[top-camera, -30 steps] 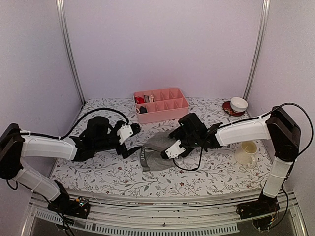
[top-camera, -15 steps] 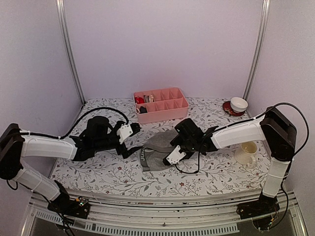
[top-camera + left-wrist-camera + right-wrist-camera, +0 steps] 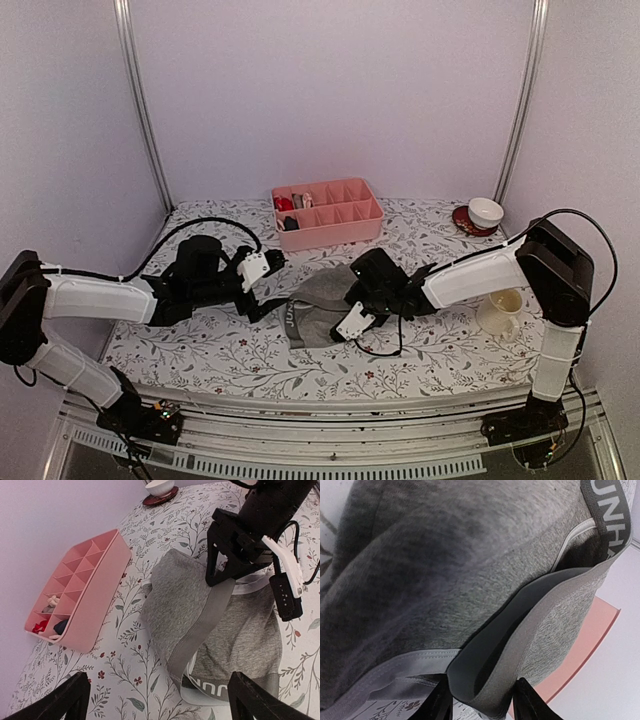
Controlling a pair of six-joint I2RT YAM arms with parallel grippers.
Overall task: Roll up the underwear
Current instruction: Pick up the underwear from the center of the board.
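The underwear (image 3: 318,300) lies in a grey heap mid-table: plain grey briefs (image 3: 182,587) on top of boxer-briefs whose dark lettered waistband (image 3: 227,690) sticks out at the left side. My right gripper (image 3: 345,302) is down on the heap's right side. In the right wrist view its fingers (image 3: 437,705) flank a folded loop of grey elastic band (image 3: 495,655), which is still slack, and the gripper (image 3: 482,700) is open but narrow. My left gripper (image 3: 272,288) hovers wide open just left of the heap, empty, its opening (image 3: 160,700) over the lettered waistband's edge.
A pink divided tray (image 3: 330,232) with small items in its left cells stands behind the heap, also in the left wrist view (image 3: 95,610). A cream mug (image 3: 503,310) sits at the right. A white bowl on a red saucer (image 3: 485,212) is at the back right.
The right gripper has moved down onto the heap and its jaws have narrowed around the grey band. The left arm has not moved.
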